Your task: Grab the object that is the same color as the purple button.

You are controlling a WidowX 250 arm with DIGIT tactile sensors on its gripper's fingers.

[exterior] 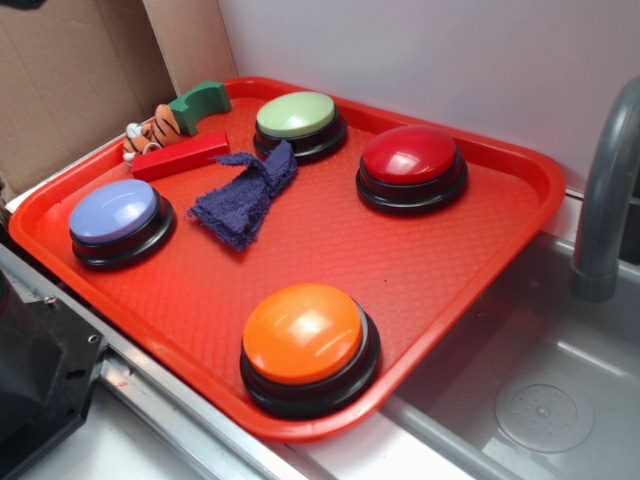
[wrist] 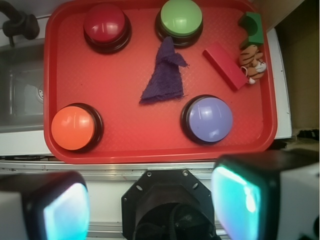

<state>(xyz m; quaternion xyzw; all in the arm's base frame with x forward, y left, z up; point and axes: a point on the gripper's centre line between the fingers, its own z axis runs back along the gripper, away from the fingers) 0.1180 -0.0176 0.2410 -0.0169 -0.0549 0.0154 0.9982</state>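
Note:
The object, a small dark purple-blue fuzzy rag [exterior: 245, 195] [wrist: 164, 75], lies crumpled in the middle of the red tray [exterior: 400, 260] [wrist: 125, 125], its far tip close to the green button. The purple button [exterior: 115, 215] [wrist: 207, 119], lavender dome on a black base, sits on the tray's near-left side in the exterior view. In the wrist view my gripper [wrist: 150, 202] hangs high, back over the robot's base and off the tray's edge. Its two fingers [wrist: 65, 210] stand wide apart with nothing between them. The exterior view does not show the gripper.
Also on the tray are a green button [exterior: 298, 120], a red button [exterior: 411, 162] and an orange button [exterior: 305, 340]. A red block [exterior: 180, 157], a green arch block [exterior: 200, 100] and a tiger toy [exterior: 150, 130] sit in its far-left corner. Sink and faucet [exterior: 605, 190] lie right.

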